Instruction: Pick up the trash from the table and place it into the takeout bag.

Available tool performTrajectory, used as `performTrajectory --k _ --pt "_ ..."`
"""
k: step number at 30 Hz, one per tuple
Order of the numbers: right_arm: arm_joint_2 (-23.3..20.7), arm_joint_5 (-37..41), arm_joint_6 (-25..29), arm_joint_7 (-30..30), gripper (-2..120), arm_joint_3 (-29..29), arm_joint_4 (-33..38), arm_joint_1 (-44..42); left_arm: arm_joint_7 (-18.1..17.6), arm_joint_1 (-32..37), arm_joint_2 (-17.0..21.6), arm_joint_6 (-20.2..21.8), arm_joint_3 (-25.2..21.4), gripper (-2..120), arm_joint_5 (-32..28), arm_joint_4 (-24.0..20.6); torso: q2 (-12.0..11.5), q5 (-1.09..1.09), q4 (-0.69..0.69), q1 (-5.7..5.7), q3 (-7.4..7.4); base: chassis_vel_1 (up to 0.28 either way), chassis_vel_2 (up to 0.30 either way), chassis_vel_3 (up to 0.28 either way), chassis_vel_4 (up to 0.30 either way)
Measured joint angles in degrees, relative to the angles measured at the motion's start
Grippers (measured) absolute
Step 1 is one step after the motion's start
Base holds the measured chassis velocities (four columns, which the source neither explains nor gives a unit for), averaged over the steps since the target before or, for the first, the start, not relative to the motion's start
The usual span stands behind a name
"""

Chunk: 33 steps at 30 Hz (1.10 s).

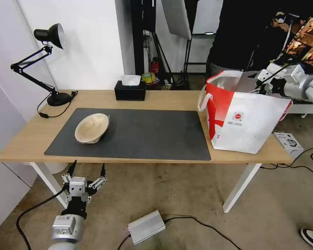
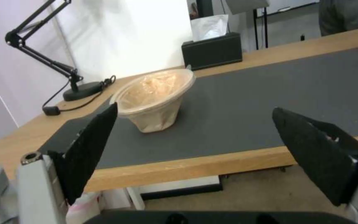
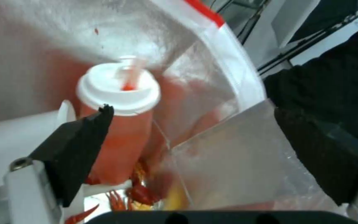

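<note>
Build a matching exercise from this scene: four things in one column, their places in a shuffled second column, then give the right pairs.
Things
1. beige paper-pulp bowl
2. red drink cup
3. left tool
4. black tissue box

Places
A. inside the takeout bag, beside red scraps
B. below the table's near edge, open, holding nothing
C. tilted on the dark grey mat
D. at the table's far edge, beyond the mat

The right tool is at the bag's open top, open, with nothing between its fingers.

Pairs: 1-C, 2-A, 3-B, 4-D
</note>
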Motion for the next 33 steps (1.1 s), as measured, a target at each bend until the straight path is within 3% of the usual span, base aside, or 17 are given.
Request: performTrajectory --k 9,18,29,33 --pt "-0.2 6.3 -0.9 6.0 100 3.3 4.7 0.7 0.0 0.1 0.0 0.0 0.1 100 0.1 -0.3 0.0 0.00 0.00 0.00 0.00 0.000 0.000 0.000 0.000" --pt "1.5 14.6 -3.0 21.6 100 3.6 12.1 3.0 0.0 0.1 0.0 0.0 0.1 100 0.1 -0.3 0.0 -0.01 0.01 0.00 0.00 0.000 0.000 0.000 0.000" --pt "3.2 21.6 -3.8 33.4 100 3.8 18.7 2.8 0.0 0.3 -0.1 0.0 -0.3 100 0.1 -0.4 0.0 -0.02 0.01 0.00 0.00 0.000 0.000 0.000 0.000" --pt "2.6 30.0 -7.0 40.6 100 7.7 26.3 -1.4 0.0 0.3 -0.1 0.0 -0.3 100 0.1 -0.5 0.0 -0.02 0.01 0.00 0.00 0.000 0.000 0.000 0.000"
